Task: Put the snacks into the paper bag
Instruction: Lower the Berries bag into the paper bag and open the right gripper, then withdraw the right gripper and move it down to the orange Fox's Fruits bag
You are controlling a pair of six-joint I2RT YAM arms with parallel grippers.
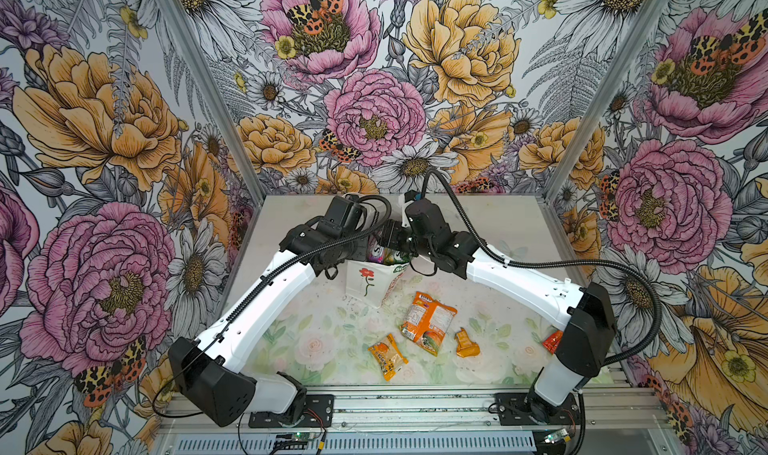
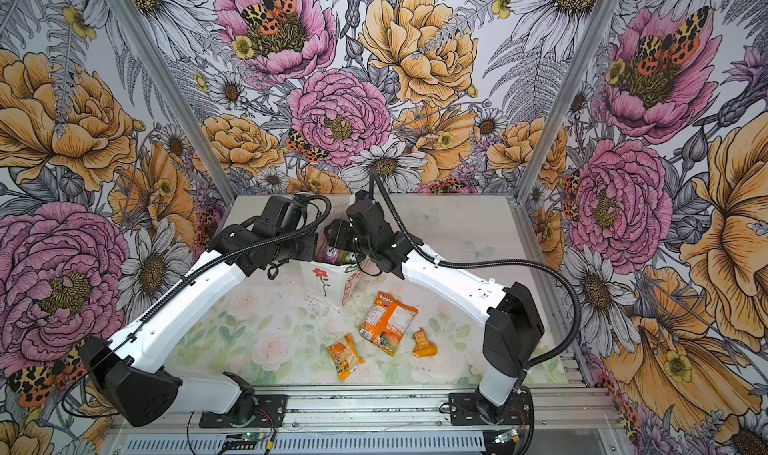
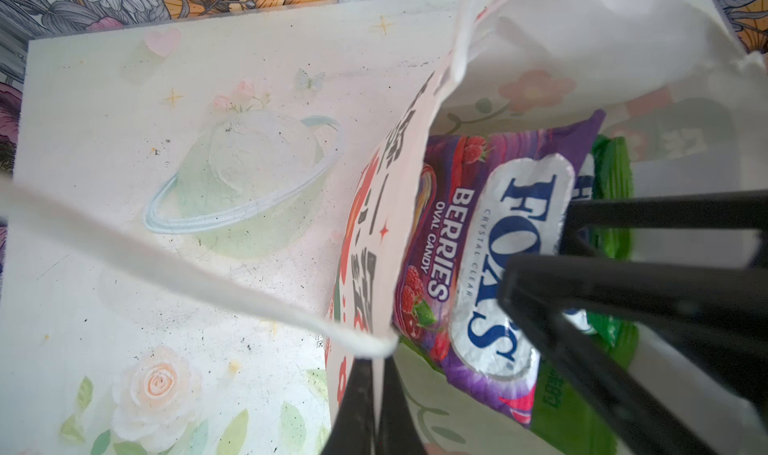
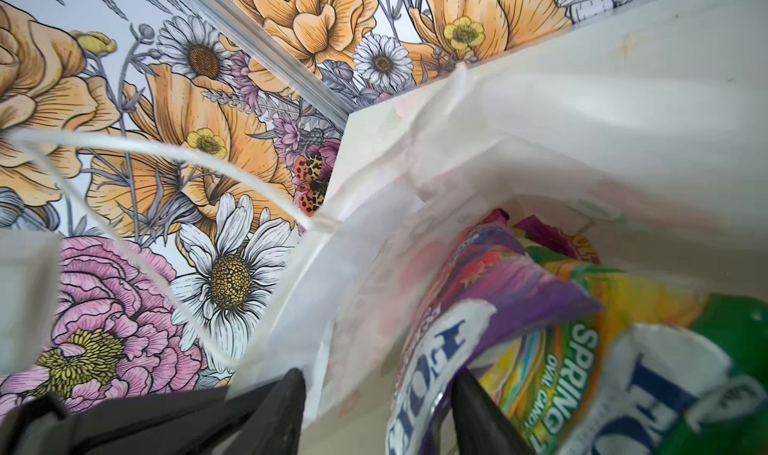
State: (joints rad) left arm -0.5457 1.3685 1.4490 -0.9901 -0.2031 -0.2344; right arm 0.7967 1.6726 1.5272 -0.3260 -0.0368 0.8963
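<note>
The white paper bag [image 1: 365, 282] [image 2: 322, 280] stands upright at mid-table, red flower facing front. My left gripper [image 3: 376, 374] is shut on the bag's side wall [image 3: 399, 207] just below a cord handle. Over the bag's mouth my right gripper [image 4: 378, 378] is open, its jaws well apart. The purple Fox's candy bag [image 3: 478, 266] [image 4: 498, 290] lies loose between them inside the bag, beside a green Fox's bag [image 4: 573, 357]. On the table lie a large orange pack [image 1: 428, 322] [image 2: 384, 322], a smaller orange pack [image 1: 387, 355] and an orange sachet [image 1: 466, 344].
A red sachet [image 1: 553, 341] peeks out from behind the right arm's elbow. Both forearms meet over the bag. Floral walls close in the table on three sides, and an aluminium rail [image 1: 415, 407] runs along the front.
</note>
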